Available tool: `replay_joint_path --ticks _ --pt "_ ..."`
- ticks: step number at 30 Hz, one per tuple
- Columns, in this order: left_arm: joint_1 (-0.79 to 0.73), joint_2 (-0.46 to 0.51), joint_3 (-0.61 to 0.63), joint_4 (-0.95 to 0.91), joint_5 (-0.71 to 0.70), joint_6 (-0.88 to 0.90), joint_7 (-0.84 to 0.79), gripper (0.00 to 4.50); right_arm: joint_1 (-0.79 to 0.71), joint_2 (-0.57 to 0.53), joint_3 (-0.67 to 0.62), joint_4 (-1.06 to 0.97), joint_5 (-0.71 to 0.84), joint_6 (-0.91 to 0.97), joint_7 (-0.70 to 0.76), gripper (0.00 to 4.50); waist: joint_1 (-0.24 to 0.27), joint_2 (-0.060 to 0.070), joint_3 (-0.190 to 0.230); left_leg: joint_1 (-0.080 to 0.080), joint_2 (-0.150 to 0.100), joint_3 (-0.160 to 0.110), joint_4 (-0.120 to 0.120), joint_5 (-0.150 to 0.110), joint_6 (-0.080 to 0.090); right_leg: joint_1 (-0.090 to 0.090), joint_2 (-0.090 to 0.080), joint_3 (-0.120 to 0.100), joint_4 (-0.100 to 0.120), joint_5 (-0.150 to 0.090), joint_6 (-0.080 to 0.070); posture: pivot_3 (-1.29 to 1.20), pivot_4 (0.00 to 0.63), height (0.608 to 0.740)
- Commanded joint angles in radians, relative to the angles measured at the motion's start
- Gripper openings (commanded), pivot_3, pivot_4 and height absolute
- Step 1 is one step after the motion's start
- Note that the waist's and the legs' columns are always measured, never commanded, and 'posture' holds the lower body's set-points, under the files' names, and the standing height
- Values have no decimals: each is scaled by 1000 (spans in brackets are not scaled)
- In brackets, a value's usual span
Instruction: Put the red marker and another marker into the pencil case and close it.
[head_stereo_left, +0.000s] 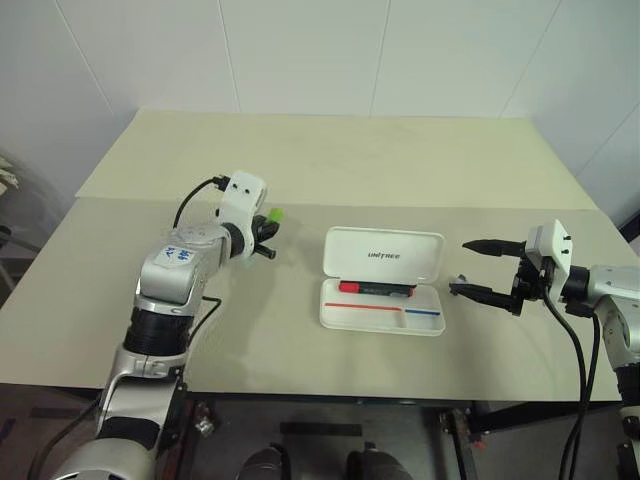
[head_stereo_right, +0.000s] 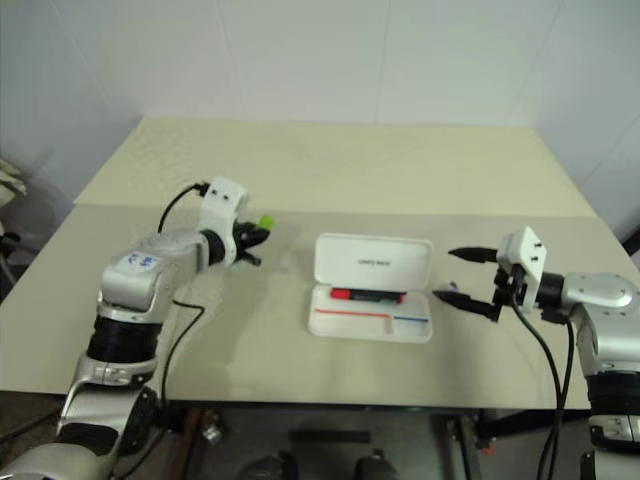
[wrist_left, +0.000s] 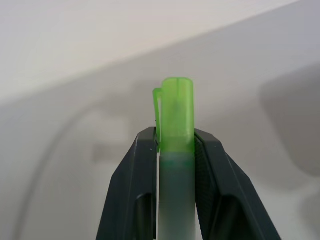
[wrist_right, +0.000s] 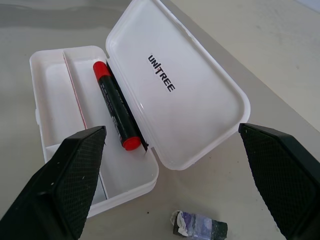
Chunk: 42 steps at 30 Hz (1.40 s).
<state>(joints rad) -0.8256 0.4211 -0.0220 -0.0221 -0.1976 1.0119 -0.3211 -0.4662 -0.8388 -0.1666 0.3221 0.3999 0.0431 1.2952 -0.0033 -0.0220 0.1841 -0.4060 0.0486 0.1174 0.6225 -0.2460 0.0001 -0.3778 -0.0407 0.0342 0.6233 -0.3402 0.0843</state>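
Red marker (head_stereo_left: 376, 288) in open pencil case (head_stereo_left: 381, 316); highlighter (head_stereo_left: 272, 216) left of it.

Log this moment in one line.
left gripper: shut on highlighter | right gripper: open | red marker: in case | lid: open

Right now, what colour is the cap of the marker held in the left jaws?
Bright green cap, above a pale translucent body; the left wrist view shows it best.
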Motion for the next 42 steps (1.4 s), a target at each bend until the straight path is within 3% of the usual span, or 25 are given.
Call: replay_joint_path --ticks 1,8,21,32,42 --pt "-39 28 -25 -2 1 -107 -79 588 -12 -1 -28 -10 14 -14 -5 4500 0 0 0 0 0 0 1 0 0 0 0 0 1 0 0 0 150 740" --pt "-52 62 -58 -22 0 -328 -246 588 -6 -4 -36 -16 16 -14 -14 4500 -1 0 0 0 0 0 4 -1 1 0 0 3 4 0 0 0 150 740" --pt "-51 95 -213 -170 -29 -474 -584 588 32 -4 -55 -51 29 -15 -51 4500 -1 0 0 0 0 1 6 -1 3 0 0 5 5 0 0 0 150 740" --pt "-45 37 -382 -105 236 -655 -487 588 97 -4 -92 -107 42 -10 -87 4500 -1 0 0 0 0 1 8 -1 6 1 0 7 6 0 1 0 150 740" --pt "59 17 -494 -179 439 -776 -434 588 133 -9 -111 -140 47 5 -100 4500 -2 0 0 1 0 2 8 -1 6 1 0 8 7 0 1 0 150 740"
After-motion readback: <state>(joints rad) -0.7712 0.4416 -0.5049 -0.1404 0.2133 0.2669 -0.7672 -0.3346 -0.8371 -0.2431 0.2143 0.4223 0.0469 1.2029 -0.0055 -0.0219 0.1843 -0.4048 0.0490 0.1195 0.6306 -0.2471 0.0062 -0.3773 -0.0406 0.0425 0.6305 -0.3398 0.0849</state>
